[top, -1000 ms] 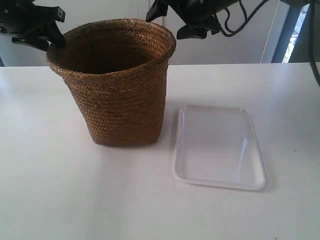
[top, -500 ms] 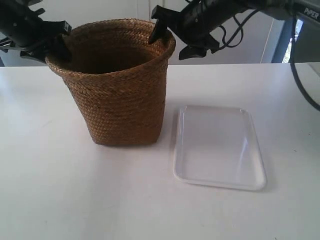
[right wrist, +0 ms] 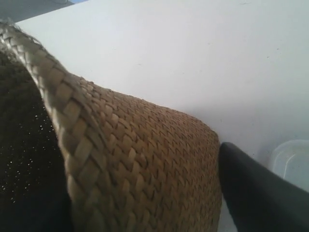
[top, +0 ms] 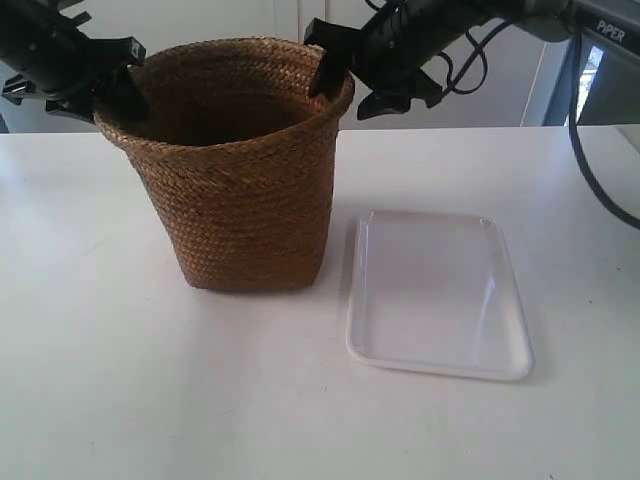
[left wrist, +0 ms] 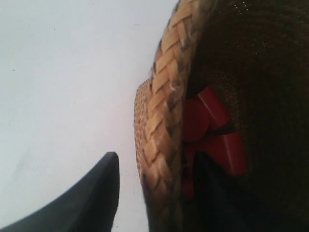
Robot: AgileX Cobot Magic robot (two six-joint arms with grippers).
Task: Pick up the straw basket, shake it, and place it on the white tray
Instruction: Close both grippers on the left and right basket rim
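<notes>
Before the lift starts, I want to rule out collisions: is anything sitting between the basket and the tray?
Nothing visible does. The basket stands on the table right beside the tray, with only a bare strip between them, and the tray itself holds nothing.

We see the straw basket [top: 245,190] of coarse braided straw, rough and matt; the white tray [top: 437,290] of smooth glossy plastic; the table [top: 120,400] smooth, matt white; red blocks [left wrist: 217,140] smooth-faced.
</notes>
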